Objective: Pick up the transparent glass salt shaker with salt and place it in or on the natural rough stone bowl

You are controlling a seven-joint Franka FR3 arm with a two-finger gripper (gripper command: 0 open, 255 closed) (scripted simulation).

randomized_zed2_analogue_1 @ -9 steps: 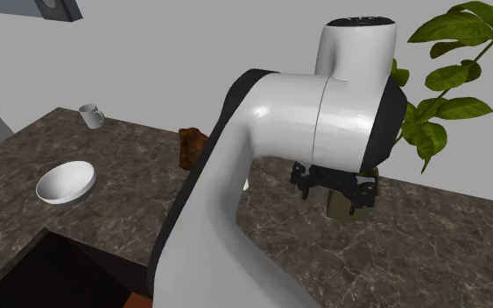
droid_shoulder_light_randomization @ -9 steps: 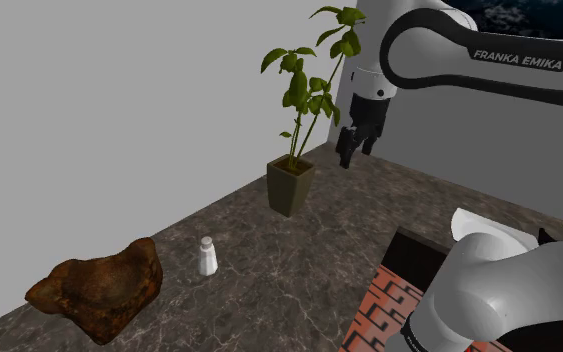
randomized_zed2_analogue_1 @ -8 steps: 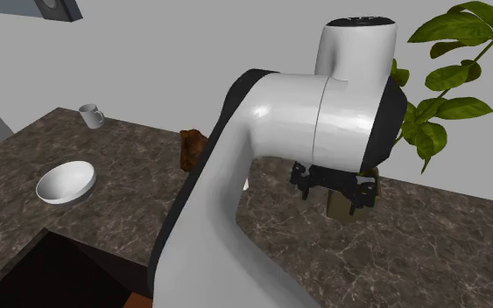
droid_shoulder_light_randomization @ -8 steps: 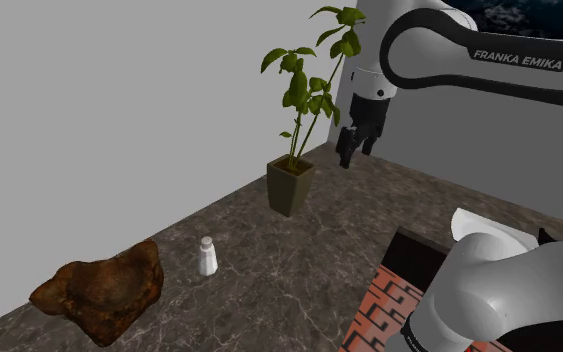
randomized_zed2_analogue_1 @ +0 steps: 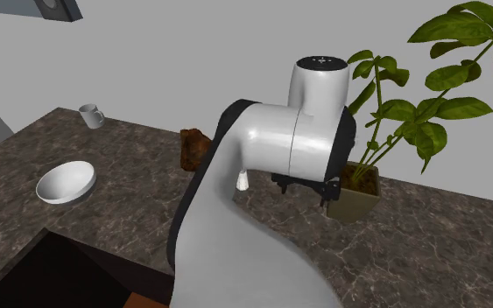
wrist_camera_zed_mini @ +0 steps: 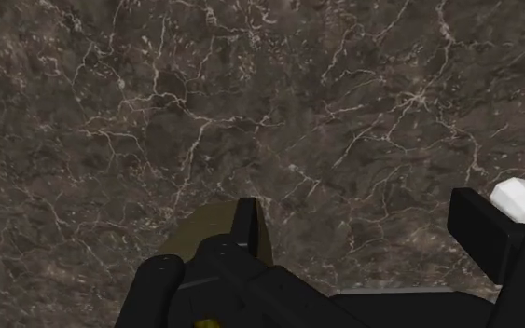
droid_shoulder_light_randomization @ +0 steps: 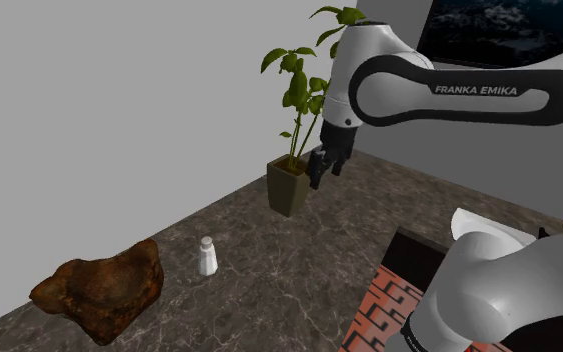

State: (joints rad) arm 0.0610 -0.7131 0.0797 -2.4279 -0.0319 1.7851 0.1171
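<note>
Arm has swung toward 8 o'clock in the shoulder view. The gripper (droid_shoulder_light_randomization: 319, 168) now hangs beside the potted plant (droid_shoulder_light_randomization: 290, 186), fingers apart, empty. Salt shaker (droid_shoulder_light_randomization: 207, 256) stands upright on the marble counter (droid_shoulder_light_randomization: 299, 270), at the gripper's 8 o'clock, well apart. Stone bowl (droid_shoulder_light_randomization: 99, 285) sits near the shaker's 8 o'clock. Approach looks under way; grasp not yet done.

In your shoulder view, the small white salt shaker (droid_shoulder_light_randomization: 207, 256) stands on the dark marbled counter (droid_shoulder_light_randomization: 299, 262), right of the rough brown stone bowl (droid_shoulder_light_randomization: 99, 287); the leafy potted plant (droid_shoulder_light_randomization: 290, 186) is farther back right.
</note>
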